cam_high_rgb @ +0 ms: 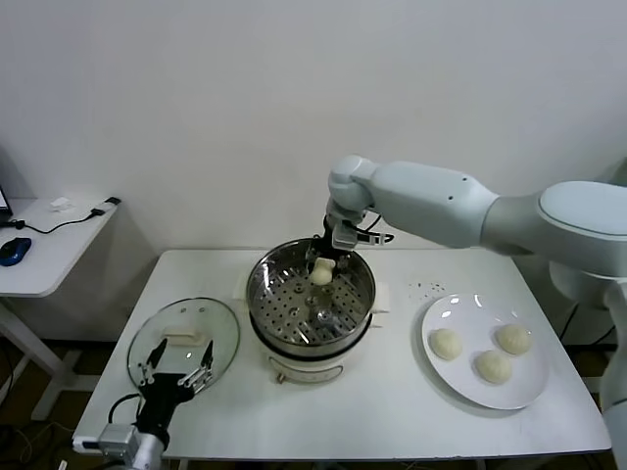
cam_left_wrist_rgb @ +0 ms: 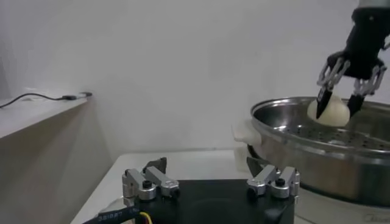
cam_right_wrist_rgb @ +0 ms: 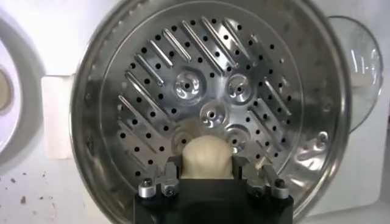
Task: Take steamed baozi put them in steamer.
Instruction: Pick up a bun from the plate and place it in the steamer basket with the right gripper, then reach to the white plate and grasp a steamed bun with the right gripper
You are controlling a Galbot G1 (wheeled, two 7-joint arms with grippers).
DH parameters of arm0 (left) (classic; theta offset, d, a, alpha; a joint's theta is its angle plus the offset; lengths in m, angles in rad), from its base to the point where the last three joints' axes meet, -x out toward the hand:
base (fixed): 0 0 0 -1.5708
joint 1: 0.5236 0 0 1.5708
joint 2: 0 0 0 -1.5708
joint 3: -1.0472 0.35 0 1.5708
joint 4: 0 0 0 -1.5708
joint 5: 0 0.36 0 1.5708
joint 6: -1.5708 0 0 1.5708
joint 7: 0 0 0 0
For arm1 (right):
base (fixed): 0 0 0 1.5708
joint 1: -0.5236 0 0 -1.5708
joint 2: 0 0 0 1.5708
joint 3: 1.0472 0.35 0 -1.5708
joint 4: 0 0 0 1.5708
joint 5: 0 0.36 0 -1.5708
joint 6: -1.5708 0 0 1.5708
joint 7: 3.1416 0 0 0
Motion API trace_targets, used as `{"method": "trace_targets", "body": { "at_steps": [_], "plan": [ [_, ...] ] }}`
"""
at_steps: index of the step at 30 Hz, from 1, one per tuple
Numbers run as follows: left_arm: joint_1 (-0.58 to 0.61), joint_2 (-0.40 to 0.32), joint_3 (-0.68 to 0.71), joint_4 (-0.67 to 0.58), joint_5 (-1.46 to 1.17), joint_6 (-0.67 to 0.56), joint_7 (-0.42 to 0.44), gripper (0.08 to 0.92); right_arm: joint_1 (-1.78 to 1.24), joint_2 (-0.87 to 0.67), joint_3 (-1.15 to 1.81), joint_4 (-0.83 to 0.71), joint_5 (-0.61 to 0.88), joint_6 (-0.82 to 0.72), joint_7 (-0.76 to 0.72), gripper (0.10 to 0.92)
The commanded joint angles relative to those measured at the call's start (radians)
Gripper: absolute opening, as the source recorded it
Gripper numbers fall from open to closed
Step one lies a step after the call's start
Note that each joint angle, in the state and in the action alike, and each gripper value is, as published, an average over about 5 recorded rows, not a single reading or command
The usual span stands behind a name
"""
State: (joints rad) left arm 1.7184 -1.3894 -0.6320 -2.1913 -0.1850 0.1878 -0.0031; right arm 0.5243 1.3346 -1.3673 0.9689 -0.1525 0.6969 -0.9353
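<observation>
The steel steamer [cam_high_rgb: 265, 294] stands mid-table with its perforated tray [cam_right_wrist_rgb: 152, 73] bare. My right gripper [cam_high_rgb: 322, 269] is shut on a cream-white baozi [cam_high_rgb: 320, 275] and holds it over the tray's far side, just above the holes. It also shows in the right wrist view [cam_right_wrist_rgb: 207, 157] and the left wrist view [cam_left_wrist_rgb: 329, 112]. Three more baozi [cam_high_rgb: 446, 343] [cam_high_rgb: 512, 338] [cam_high_rgb: 493, 366] lie on the white plate [cam_high_rgb: 460, 315] at the right. My left gripper [cam_high_rgb: 178, 373] is open and empty high at the front left, over the glass lid.
The round glass lid [cam_high_rgb: 220, 328] with a white handle lies left of the steamer. A side table [cam_high_rgb: 44, 255] with a mouse and cables stands at the far left. The white wall is close behind the table.
</observation>
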Motion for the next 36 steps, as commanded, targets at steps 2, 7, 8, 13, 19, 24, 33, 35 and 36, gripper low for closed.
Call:
{"method": "trace_targets", "body": {
  "at_steps": [2, 7, 8, 13, 19, 24, 33, 35, 36],
  "plan": [
    [0.000, -0.001, 0.000, -0.007, -0.002, 0.000, -0.001, 0.823, -0.058, 0.044, 0.024, -0.111, -0.050, 0.006, 0.033, 0.557],
    [0.000, 0.000, -0.003, -0.010, -0.010, -0.001, -0.004, 0.823, -0.063, 0.076, 0.024, -0.154, -0.027, 0.006, 0.035, 0.585],
    [0.000, 0.001, -0.004, -0.010, -0.012, -0.001, -0.005, 0.823, -0.061, 0.081, 0.022, -0.156, -0.018, 0.006, 0.035, 0.601],
    [-0.003, 0.005, -0.005, -0.008, -0.014, -0.002, -0.005, 0.823, -0.043, 0.090, 0.008, -0.154, 0.041, 0.010, 0.033, 0.717],
    [-0.012, 0.004, -0.003, -0.007, -0.013, 0.002, -0.004, 0.823, 0.075, 0.044, -0.060, -0.065, 0.323, -0.042, -0.046, 0.817],
    [-0.015, 0.001, 0.003, -0.012, -0.006, 0.005, 0.003, 0.823, 0.267, -0.060, -0.168, 0.013, 0.650, -0.149, -0.164, 0.823],
    [-0.037, 0.003, 0.002, -0.012, -0.001, 0.022, 0.011, 0.823, 0.554, -0.423, -0.420, 0.225, 1.078, -0.647, -0.151, 0.823],
    [-0.042, 0.004, 0.002, -0.008, -0.002, 0.024, 0.011, 0.823, 0.613, -0.510, -0.502, 0.319, 1.062, -0.719, -0.118, 0.823],
    [-0.044, 0.006, 0.002, -0.005, -0.002, 0.024, 0.011, 0.823, 0.640, -0.546, -0.547, 0.365, 1.045, -0.746, -0.101, 0.823]
  ]
}}
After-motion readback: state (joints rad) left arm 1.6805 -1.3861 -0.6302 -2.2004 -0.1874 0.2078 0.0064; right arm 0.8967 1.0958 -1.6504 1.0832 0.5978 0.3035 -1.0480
